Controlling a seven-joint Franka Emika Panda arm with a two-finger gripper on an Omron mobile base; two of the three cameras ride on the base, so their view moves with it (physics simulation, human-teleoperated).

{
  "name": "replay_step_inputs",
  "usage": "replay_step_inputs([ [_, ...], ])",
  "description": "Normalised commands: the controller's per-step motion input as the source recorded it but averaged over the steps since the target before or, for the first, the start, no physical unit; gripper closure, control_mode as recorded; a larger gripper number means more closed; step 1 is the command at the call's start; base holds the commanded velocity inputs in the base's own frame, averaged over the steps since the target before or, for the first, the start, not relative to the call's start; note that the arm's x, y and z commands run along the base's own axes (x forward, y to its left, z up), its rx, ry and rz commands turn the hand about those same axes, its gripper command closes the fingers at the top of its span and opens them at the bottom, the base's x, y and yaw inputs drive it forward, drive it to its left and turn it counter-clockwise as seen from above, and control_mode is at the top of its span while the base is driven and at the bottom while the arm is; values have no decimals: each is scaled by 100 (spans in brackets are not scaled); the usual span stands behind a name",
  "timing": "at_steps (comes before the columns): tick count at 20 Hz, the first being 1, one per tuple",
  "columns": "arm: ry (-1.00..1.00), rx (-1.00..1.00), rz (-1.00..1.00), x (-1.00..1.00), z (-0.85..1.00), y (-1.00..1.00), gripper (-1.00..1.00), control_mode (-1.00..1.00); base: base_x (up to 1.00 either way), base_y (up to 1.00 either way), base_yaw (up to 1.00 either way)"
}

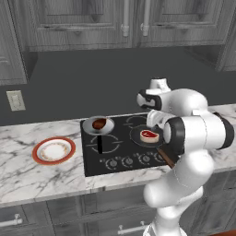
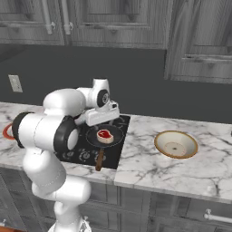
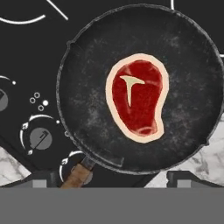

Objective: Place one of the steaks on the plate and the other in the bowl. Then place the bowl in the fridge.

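Hand view puts your gripper [image 3: 112, 177], jaws spread wide and empty, above the red steak [image 3: 137, 103] lying flat in the dark pan [image 3: 87, 65] on the cooktop [image 1: 115, 156]; likely soft, light and slick, so pinch it across its narrow middle.

The black pan [image 3: 144, 87] around the red steak [image 3: 137, 100] looks like rough, matt cast metal, mottled with grey specks; its handle [image 3: 75, 176] looks like brown wood. The red steak has a smooth, flat face with a pale fatty edge. Under the pan, the stovetop [image 1: 115, 145] is smooth black glass with white printed rings. Left of the stovetop, the counter [image 1: 27, 173] is polished white marble with grey veins, and the plate [image 1: 54, 150] on it looks like glazed ceramic. Above the stovetop, the cabinets [image 1: 83, 23] show matt grey wood grain, with metal bar handles [image 1: 125, 20]
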Motion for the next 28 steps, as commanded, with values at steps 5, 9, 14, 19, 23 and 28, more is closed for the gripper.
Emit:
replay_step_inputs([
  [5,0,0,4,28,-45,-1,-100,-100,0,0,0],
  [9,0,0,4,40,-37,-10,-100,-100,0,0,0],
  [14,0,0,4,26,-28,-7,-100,-100,0,0,0],
  [19,0,0,5,0,-12,0,-100,-100,0,0,0],
  [23,0,0,4,0,-11,0,-100,-100,0,0,0],
  [28,0,0,1,-12,-10,0,-100,-100,0,0,0],
])
